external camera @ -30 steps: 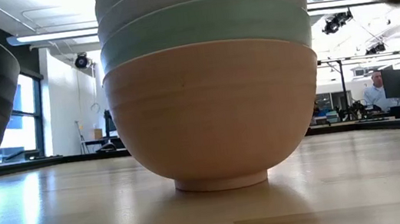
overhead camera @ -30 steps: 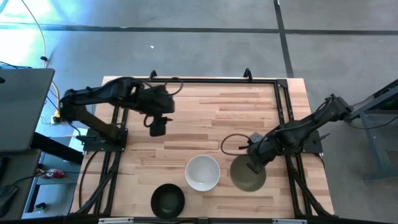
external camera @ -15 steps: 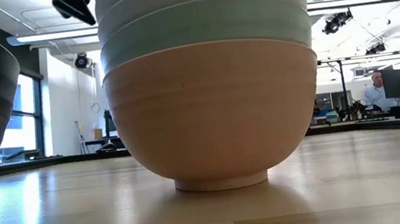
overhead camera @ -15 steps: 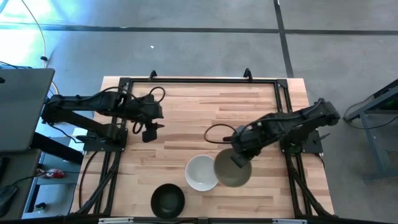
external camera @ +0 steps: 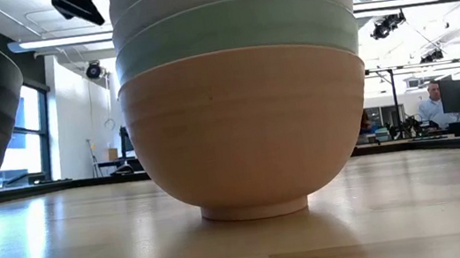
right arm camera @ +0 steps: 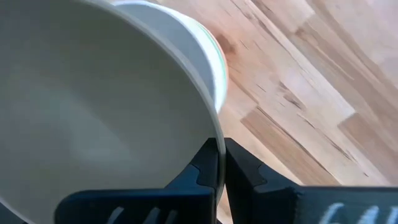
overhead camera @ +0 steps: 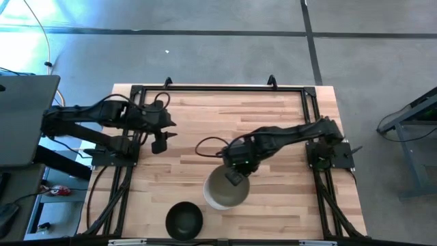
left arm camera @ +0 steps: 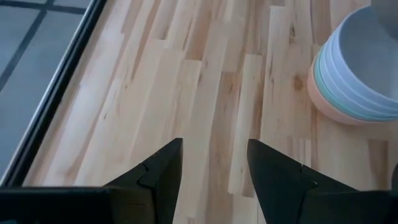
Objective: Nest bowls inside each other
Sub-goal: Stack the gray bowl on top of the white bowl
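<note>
From above, your right gripper is out over the middle of the table, clenched on the rim of the olive-grey bowl, which sits directly over the stack of bowls; only a sliver of the stack's white rim shows beneath it. The black bowl stands alone near the front edge, to the left of the stack and apart from it. Your left gripper waits near the table's left side, well apart from every bowl.

At table height, the stack fills the middle — a peach-orange bowl at the bottom resting on the wood, a mint green bowl nested in it, white rims above. The black bowl's wall shows at the left edge. A person sits at a monitor far behind.

From your left wrist, the fingers stand released, empty, over bare wood — the stack lies ahead.

From your right wrist, the fingers pinch the olive-grey bowl's rim, the stack's edge just beyond.
</note>
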Motion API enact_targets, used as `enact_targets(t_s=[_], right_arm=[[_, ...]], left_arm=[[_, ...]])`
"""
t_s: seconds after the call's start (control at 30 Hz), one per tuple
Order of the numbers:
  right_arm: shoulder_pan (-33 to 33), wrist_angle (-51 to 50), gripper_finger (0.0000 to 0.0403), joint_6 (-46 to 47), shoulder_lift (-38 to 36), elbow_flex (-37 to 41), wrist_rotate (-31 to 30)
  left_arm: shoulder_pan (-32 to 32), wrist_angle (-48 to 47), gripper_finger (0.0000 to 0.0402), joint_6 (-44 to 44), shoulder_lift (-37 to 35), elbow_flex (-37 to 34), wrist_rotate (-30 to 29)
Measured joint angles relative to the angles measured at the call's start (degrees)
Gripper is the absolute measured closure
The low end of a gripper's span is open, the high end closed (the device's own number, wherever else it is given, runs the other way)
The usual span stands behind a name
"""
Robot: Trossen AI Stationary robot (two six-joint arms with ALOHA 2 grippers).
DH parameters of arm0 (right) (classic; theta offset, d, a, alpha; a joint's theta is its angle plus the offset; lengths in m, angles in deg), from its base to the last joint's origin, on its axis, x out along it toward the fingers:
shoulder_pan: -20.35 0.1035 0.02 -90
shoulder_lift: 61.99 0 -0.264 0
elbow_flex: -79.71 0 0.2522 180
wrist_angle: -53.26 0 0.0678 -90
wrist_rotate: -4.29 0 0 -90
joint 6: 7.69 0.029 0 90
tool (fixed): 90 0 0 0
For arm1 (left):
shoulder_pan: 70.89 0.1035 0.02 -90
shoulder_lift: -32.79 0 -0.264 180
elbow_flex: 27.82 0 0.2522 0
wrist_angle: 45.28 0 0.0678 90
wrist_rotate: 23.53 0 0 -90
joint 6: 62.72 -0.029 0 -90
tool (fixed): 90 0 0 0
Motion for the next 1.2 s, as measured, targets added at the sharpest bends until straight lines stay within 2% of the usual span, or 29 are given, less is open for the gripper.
enact_targets(t_s=[0.27, 1.2], right_arm=[[-0.45, 0.95, 0.0403, 0.20, 5.09, -4.42, 1.20], [1.23, -1.51, 0.0403, 3.73, 7.29, -4.33, -3.75]], left_arm=[[1.41, -0.14, 0.0234, -1.46, -2.28, 0.00, -0.09], [2.67, 0.48, 0.0234, -0.55, -4.50, 0.02, -0.14]])
